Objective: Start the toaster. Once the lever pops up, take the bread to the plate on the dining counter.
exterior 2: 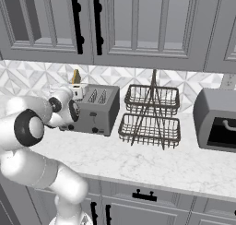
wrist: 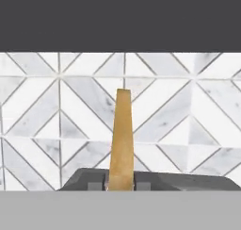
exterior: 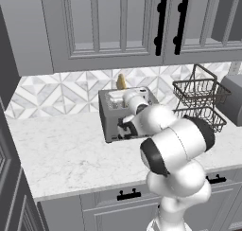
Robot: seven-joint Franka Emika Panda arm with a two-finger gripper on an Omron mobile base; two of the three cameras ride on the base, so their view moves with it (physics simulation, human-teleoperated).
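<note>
One thin golden-tan bread (wrist: 122, 139) slice stands edge-on between the two dark fingertips (wrist: 95, 185), which are closed on its lower end. In the left base view the bread (exterior: 121, 82) sits above the back of the boxy grey metal toaster (exterior: 113, 116), on a white marble-look counter (exterior: 61, 154). One two-tier black wire rack (exterior 2: 150, 115) stands beside the toaster (exterior 2: 94, 111), before a chevron tile wall (wrist: 56, 111).
</note>
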